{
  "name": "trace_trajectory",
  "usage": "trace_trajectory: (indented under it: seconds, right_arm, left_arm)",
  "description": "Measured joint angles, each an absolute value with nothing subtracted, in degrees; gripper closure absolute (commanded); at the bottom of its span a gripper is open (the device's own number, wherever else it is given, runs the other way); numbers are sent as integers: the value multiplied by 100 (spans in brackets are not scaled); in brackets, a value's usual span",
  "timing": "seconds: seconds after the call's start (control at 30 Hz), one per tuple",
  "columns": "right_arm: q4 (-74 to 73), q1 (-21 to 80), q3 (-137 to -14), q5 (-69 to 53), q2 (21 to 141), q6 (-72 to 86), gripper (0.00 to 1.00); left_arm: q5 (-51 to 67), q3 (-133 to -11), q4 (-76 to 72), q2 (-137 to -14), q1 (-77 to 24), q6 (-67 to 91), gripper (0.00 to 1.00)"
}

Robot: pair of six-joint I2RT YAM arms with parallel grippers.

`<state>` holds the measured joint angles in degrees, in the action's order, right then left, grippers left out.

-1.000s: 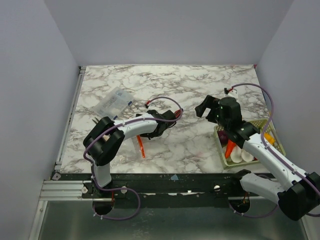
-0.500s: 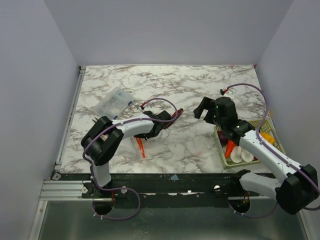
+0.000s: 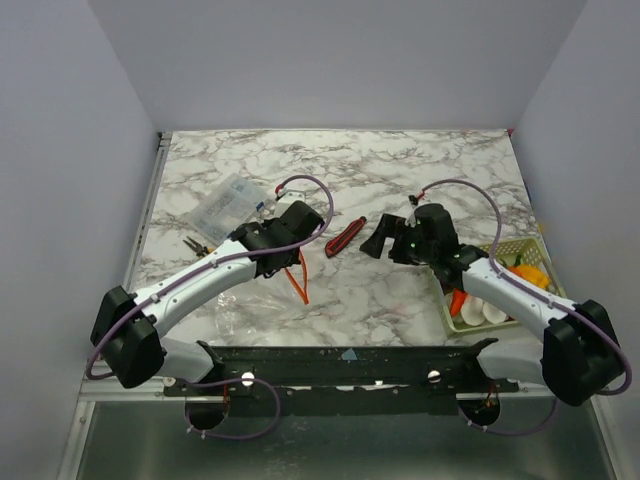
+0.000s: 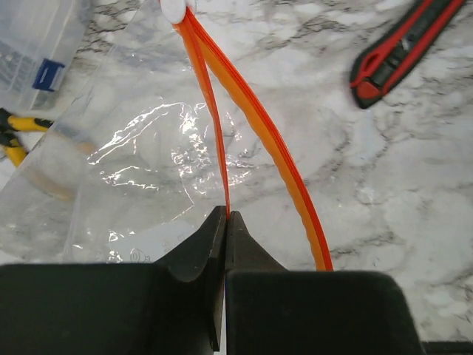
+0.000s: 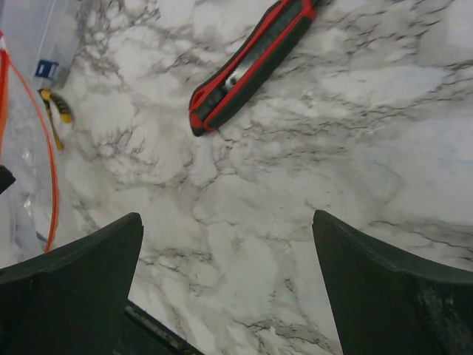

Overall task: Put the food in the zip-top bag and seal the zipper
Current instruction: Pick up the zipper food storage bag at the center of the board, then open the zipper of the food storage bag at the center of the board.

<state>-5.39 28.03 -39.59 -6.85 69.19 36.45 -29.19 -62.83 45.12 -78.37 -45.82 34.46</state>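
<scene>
The zip-top bag (image 4: 133, 170) lies clear and floppy on the marble, near the front left in the top view (image 3: 245, 303). Its mouth gapes. My left gripper (image 4: 225, 216) is shut on the nearer lip of the orange-red zipper (image 4: 220, 159), while the other lip (image 4: 284, 174) bows away to the right. Seen from above, this gripper (image 3: 293, 257) is over the zipper (image 3: 298, 282). My right gripper (image 5: 228, 229) stands wide open above bare marble, at the table's middle (image 3: 378, 243). The food (image 3: 470, 303) sits in a green basket (image 3: 528, 247) at the right.
A slim red-and-black stick (image 3: 345, 236) lies between the two grippers, just ahead of the right one (image 5: 251, 63). A clear box with a blue latch (image 3: 228, 203) and yellow-handled pliers (image 3: 197, 244) lie at the left, also in the left wrist view (image 4: 33, 52).
My left gripper has closed on the zipper's lip, and that arm has risen with it. My right gripper has moved left and lower toward the stick, staying open.
</scene>
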Motion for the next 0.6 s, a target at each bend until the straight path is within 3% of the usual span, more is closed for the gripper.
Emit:
trace_trajectory:
  seconds: [0.27, 0.6]
  right_arm:
    - [-115, 3454, -4001, -1590, 7491, 4014, 5]
    - [377, 3739, -3975, -1509, 7207, 4781, 11]
  left_arm:
    - [-1800, -6318, 3986, -7498, -4582, 2952, 100]
    - [-1059, -6276, 3435, -7124, -4582, 2488, 100]
